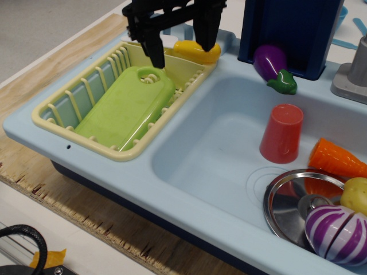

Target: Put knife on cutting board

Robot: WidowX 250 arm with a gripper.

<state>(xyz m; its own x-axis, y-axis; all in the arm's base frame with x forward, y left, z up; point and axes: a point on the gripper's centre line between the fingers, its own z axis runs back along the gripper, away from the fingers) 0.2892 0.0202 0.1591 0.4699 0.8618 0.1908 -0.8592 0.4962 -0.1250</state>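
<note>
The knife [195, 51] lies on the far rim of the cream slatted rack [57, 120]; its yellow handle shows, and its white blade is mostly hidden behind my fingers. The lime-green cutting board [126, 109] lies flat inside the rack. My black gripper [180, 50] is open and hangs low over the knife, one finger [155, 48] left of the handle by the board's hole end, the other [206, 34] over the handle's right end. It holds nothing.
The light-blue sink [206, 143] holds a red cup [282, 133], an orange carrot [338, 159], a metal pot lid [292, 203], a purple onion [337, 232] and a potato [356, 193]. A purple eggplant [272, 66] leans on a dark blue box [287, 28].
</note>
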